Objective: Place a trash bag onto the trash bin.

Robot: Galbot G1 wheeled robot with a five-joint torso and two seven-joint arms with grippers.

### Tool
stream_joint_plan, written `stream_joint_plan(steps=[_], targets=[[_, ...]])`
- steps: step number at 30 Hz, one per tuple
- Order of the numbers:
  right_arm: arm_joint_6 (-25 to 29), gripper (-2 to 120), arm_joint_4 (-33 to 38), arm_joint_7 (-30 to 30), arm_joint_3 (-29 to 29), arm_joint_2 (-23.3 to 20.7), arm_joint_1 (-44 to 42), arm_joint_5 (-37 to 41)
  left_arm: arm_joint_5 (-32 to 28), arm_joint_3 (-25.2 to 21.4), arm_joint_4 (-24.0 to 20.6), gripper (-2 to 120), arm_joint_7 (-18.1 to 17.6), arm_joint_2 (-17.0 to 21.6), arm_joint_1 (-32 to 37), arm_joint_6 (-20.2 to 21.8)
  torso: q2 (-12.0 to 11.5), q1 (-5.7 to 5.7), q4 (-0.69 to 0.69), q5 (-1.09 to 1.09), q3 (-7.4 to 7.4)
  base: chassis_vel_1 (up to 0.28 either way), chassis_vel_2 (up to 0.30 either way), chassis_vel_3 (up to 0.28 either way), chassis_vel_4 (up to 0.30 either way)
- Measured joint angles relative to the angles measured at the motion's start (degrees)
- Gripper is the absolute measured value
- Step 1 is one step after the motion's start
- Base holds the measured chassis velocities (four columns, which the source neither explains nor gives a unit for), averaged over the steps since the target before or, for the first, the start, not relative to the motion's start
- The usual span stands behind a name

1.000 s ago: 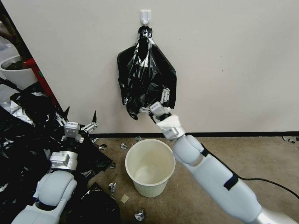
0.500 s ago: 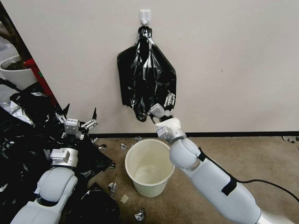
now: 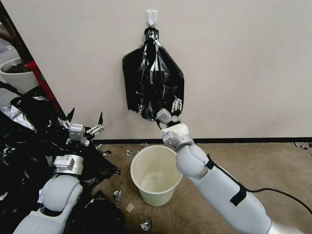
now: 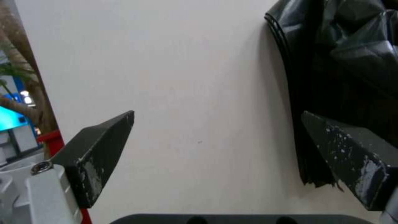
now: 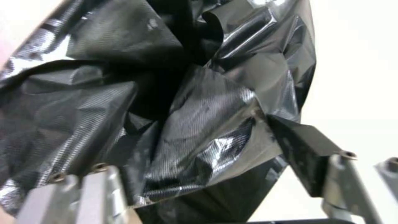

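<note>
1. head view, left side: a heap of black bags (image 3: pixel 22 143) covers the floor by the wall, with a white plant pot (image 3: pixel 16 76) behind it near the edge.
2. head view: the left gripper (image 3: pixel 85 119) is raised over the heap, pointing at the wall, well apart from the hanging bundle. left wrist view: its two dark fingers (image 4: pixel 99 149) stand wide apart with bare wall between them and nothing held.
3. head view, centre: the trash bin (image 3: pixel 156 175) stands upright on the carpet just before the wall, below the bundle; its cream inside holds nothing. small crumpled silvery scraps (image 3: pixel 117 195) lie scattered on the floor around it.
4. head view: a black kite-shaped bundle (image 3: pixel 152 81) hangs flat against the wall from a white hook (image 3: pixel 151 17), knotted at the top.
5. head view, right: the right arm reaches up and forward past the bin's rim, and the right gripper (image 3: pixel 167 110) is at the bundle's lower edge. right wrist view: the trash bag (image 5: pixel 174 102), glossy and wrinkled, lies between the spread fingers (image 5: pixel 303 146); the jaws are partly open around its lower folds, and whether they pinch the film cannot be told.
</note>
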Motion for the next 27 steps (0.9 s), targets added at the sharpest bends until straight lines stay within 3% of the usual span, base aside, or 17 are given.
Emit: stream_joint_plan(steps=[3, 5, 8, 17, 19, 23, 27], targets=[[0.3, 55, 0.0, 0.0, 1.1, 0.0, 0.0, -0.3, -0.1, 0.2, 0.0, 100, 0.0, 0.1, -0.4, 0.0, 0.0, 0.0, 0.0, 0.0, 0.0, 0.0, 0.0, 0.0, 0.0], [0.5, 52, 0.0, 0.0, 1.5, 0.0, 0.0, -0.3, -0.1, 0.3, 0.0, 100, 0.0, 0.1, -0.4, 0.0, 0.0, 0.0, 0.0, 0.0, 0.0, 0.0, 0.0, 0.0, 0.0], [2.6, 37, 0.1, 0.1, 2.8, 0.1, -0.3, -0.1, -0.3, 0.5, 0.0, 100, 0.0, 0.5, -0.9, 0.0, 0.0, 0.0, 0.0, 0.0, 0.0, 0.0, 0.0, 0.0, 0.0], [9.9, 11, 0.8, 4.3, 5.5, 0.8, -2.6, 5.5, -4.8, 2.0, 0.0, 100, 1.1, 3.2, -4.2, -2.2, 0.0, 0.0, 0.0, 0.0, 0.0, 0.0, 0.0, 0.0, 0.0], [13.4, 0, 0.8, 5.9, 6.5, 1.3, -3.3, 8.5, -7.8, 3.2, 0.8, 100, 3.9, 5.8, -6.7, -5.6, 0.0, 0.0, 0.01, -0.01, 0.0, 0.0, 0.0, 0.0, 0.0], [18.5, 0, 0.1, 7.5, 7.4, 2.4, -4.0, 13.6, -11.5, 6.4, 3.0, 100, 8.0, 10.8, -12.3, -9.4, 0.0, 0.0, 0.0, -0.02, 0.0, 0.0, 0.0, 0.0, 0.0], [21.9, 0, -0.5, 7.8, 7.5, 3.7, -4.5, 18.5, -13.8, 11.7, 5.9, 100, 11.0, 16.2, -20.6, -10.0, 0.0, 0.0, 0.01, -0.02, 0.0, 0.0, 0.0, 0.0, 0.0]])
